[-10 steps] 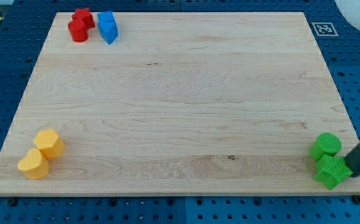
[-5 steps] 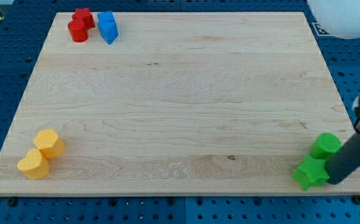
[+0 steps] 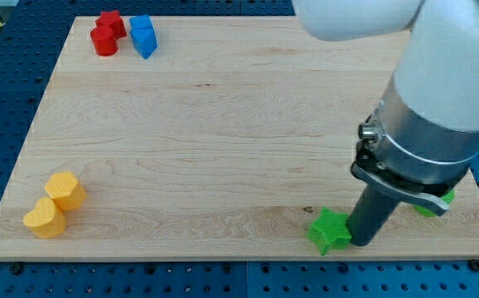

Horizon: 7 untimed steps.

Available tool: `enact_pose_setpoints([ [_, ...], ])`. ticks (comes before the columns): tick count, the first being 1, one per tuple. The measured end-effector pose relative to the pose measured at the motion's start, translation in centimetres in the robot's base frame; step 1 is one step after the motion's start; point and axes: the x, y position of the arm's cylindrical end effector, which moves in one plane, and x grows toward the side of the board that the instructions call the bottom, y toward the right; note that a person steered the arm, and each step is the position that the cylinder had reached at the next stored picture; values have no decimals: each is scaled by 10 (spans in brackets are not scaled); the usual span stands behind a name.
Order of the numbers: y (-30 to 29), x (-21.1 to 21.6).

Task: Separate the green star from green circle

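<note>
The green star (image 3: 328, 231) lies near the board's bottom edge, right of centre. My tip (image 3: 361, 242) touches the star's right side. The green circle (image 3: 447, 199) sits at the view's right, mostly hidden behind the arm; only a small sliver shows. The star and circle are well apart, with my rod between them.
Two red blocks (image 3: 105, 34) and two blue blocks (image 3: 143, 35) sit at the board's top left. A yellow pair (image 3: 55, 204) sits at the bottom left. The wooden board (image 3: 222, 132) rests on a blue pegboard table. The large white arm (image 3: 438, 91) covers the right side.
My tip has pushed the green star leftward along the bottom edge, away from the green circle. The arm has swung in over the right side of the board and now hides most of the circle.
</note>
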Motion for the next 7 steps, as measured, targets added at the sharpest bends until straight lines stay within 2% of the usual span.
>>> enact_pose_setpoints([
  [7,-145,-4],
])
